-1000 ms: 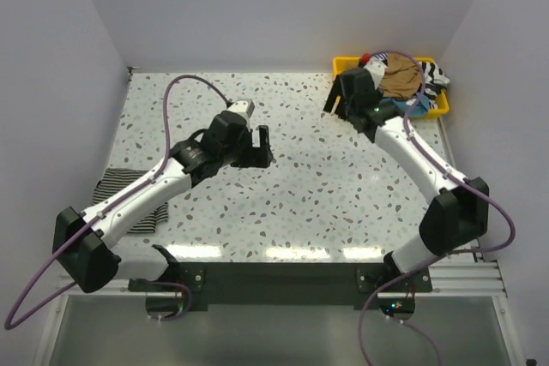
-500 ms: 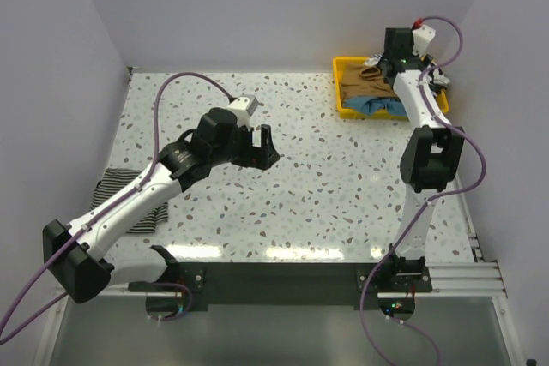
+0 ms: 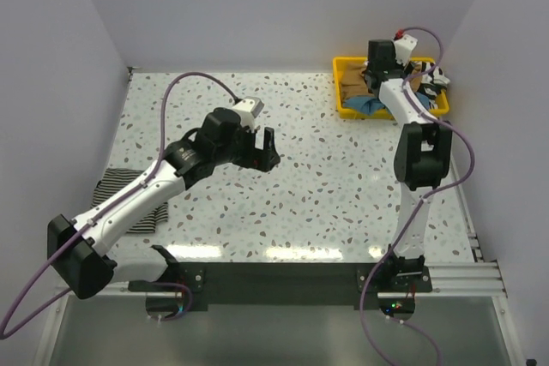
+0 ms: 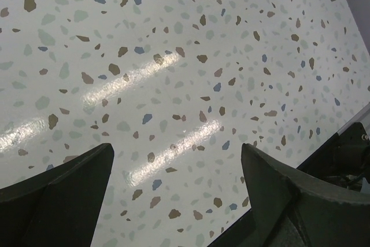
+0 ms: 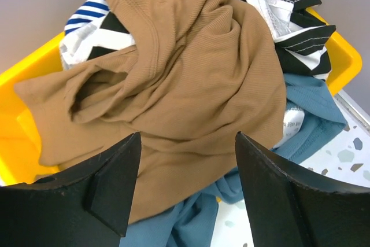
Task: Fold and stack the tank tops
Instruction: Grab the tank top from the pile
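One striped top (image 3: 111,184) looks folded, near left; others heaped in tray (image 3: 340,83); right gripper (image 5: 188,137) spread above tan top (image 5: 191,73); left gripper (image 4: 177,148) spread, empty.

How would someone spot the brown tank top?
Look to the table's far right corner, where a yellow tray holds a heap of tops. The tan-brown tank top lies crumpled on top, the only plain brown piece among blue cloth and striped cloth.

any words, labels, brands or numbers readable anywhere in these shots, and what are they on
None: no readable text shows on the tan-brown ribbed tank top, the teal-blue cloth top, the yellow plastic tray or the speckled tabletop.
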